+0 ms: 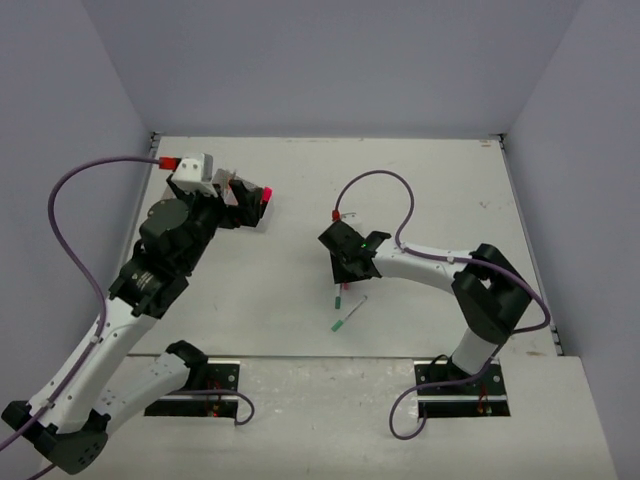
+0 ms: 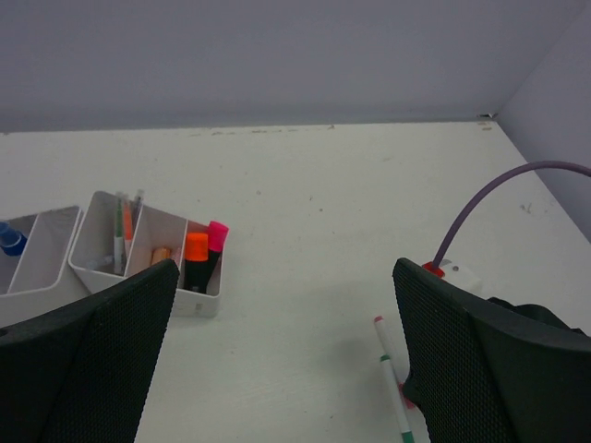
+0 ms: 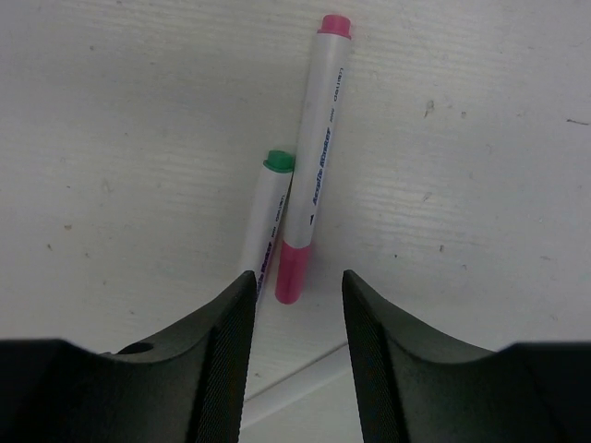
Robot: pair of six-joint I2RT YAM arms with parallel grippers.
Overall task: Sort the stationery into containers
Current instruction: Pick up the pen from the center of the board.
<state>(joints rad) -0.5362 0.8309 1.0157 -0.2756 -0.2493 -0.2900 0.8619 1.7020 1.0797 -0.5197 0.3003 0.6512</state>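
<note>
The right gripper (image 3: 298,277) stands part-way open, its jaws straddling the pink tail of a pink-capped marker (image 3: 314,157) at the centre of the right wrist view. A gap shows on either side, so neither finger seems to press on it, and I judge it not yet grasped. Just left of it, touching or nearly so, lies a green-capped marker (image 3: 268,212), and a thin white pen (image 3: 295,378) crosses the lower frame between the fingers. The left gripper (image 2: 284,272) is spread wide and carries nothing, hovering near the white organiser (image 2: 201,303) at the left of its view. That organiser already holds an orange highlighter (image 2: 195,247), a pink highlighter (image 2: 218,235), some thin pens (image 2: 120,231) and a blue-capped bottle (image 2: 11,242). Most of the sorting looks done. Only the few items on the table (image 2: 323,203) under the right arm are left.
</note>
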